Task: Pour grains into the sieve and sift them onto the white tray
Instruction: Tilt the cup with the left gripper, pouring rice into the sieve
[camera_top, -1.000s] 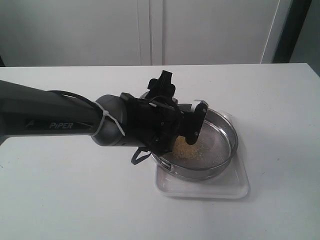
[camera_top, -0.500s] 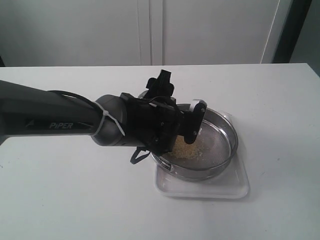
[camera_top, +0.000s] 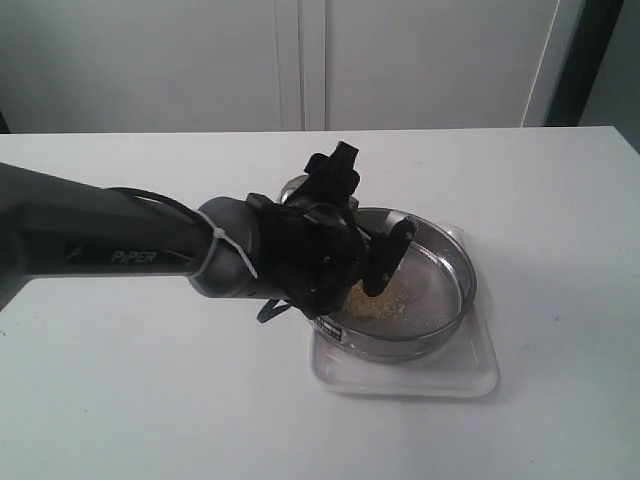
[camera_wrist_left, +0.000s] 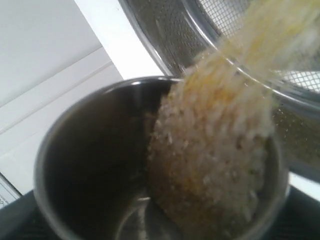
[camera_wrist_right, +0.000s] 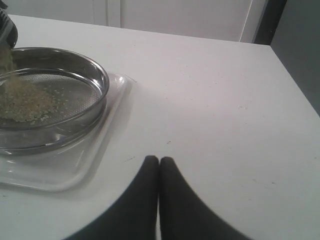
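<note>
Arm (camera_top: 100, 245) marked "PiPER" tips the cup (camera_wrist_left: 80, 150) (grains (camera_wrist_left: 215, 165) streaming into the sieve (camera_top: 452, 262)).

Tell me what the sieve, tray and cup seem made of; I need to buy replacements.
The sieve looks like stainless steel: shiny reflecting ring, fine wire mesh. The tray is probably plastic: smooth, glossy white, slightly translucent rim. The cup seems steel too: dark mirror-like inside.

Exterior: looking down on the table (camera_top: 120, 400), well back.
Left wrist: peering closely into a cup (camera_wrist_left: 85, 150).
Right wrist: looking low across the table.
Shared: all showing the sieve (camera_wrist_right: 97, 75).
</note>
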